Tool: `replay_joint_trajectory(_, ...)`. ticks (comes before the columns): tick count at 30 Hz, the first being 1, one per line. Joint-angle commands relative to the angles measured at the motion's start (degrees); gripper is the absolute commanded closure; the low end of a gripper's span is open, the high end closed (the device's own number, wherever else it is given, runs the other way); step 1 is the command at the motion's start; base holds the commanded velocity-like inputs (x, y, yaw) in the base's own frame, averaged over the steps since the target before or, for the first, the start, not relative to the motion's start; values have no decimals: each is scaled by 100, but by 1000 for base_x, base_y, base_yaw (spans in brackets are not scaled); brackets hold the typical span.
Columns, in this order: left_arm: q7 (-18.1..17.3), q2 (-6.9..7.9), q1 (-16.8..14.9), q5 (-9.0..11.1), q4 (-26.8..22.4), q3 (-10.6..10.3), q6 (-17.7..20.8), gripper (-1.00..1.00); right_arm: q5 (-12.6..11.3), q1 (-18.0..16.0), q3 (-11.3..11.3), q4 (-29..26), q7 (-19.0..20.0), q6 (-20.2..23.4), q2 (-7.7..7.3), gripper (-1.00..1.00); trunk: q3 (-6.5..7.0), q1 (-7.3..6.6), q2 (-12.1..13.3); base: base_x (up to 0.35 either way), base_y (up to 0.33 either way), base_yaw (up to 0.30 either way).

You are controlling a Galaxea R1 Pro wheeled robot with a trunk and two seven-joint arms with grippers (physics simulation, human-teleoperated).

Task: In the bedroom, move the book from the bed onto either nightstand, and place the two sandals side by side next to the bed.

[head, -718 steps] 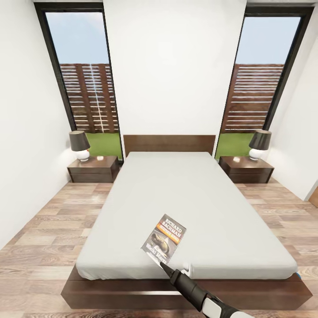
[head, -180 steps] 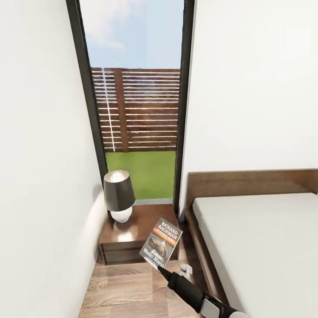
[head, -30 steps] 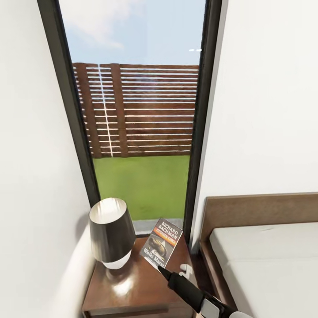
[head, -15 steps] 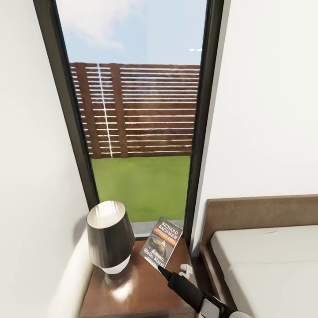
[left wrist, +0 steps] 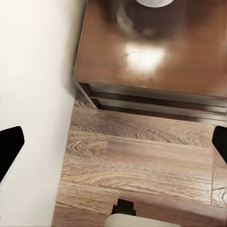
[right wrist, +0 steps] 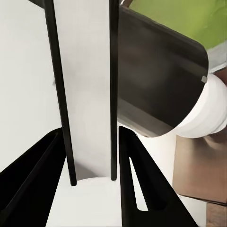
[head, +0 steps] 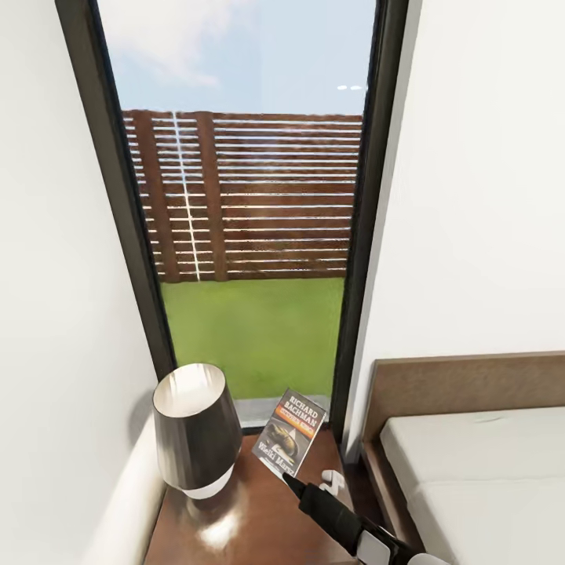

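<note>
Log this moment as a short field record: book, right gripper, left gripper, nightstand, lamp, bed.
book: held above the nightstand, tilted, cover facing the head camera
right gripper: shut on the book's lower edge
left gripper: open, empty, over the floor in front of the nightstand
nightstand: glossy dark top
lamp: on the nightstand, beside the book
bed: right of the nightstand

A home bedroom: bed (head: 479,471); nightstand (head: 259,522) with lamp (head: 195,428); tall window (head: 251,220).

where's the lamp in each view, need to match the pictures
Head view: the lamp stands low and left of centre, on the nightstand.
Left wrist view: its white base sits at the top edge.
Right wrist view: dark shade behind the book.
Shared landmark: the nightstand's glossy top.
</note>
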Motion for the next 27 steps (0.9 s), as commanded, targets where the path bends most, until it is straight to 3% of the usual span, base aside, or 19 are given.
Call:
replay_joint_trajectory(1, 33, 3, -1, 28, -4, -51, -11, -100, 61, -2, -33, -5, -8, -40, 1, 100, -6, 4, -7, 138, 88, 0)
replay_joint_trajectory(13, 33, 3, 1, 28, -4, -52, -11, -100, 33, -2, -45, -9, -306, 10, -15, 100, -6, 4, -7, 129, 134, 0)
replay_joint_trajectory(27, 33, -3, -1, 21, -4, -56, -14, -100, -2, -2, -70, -16, -345, 230, -86, 100, -6, 4, -7, 30, 24, 0)
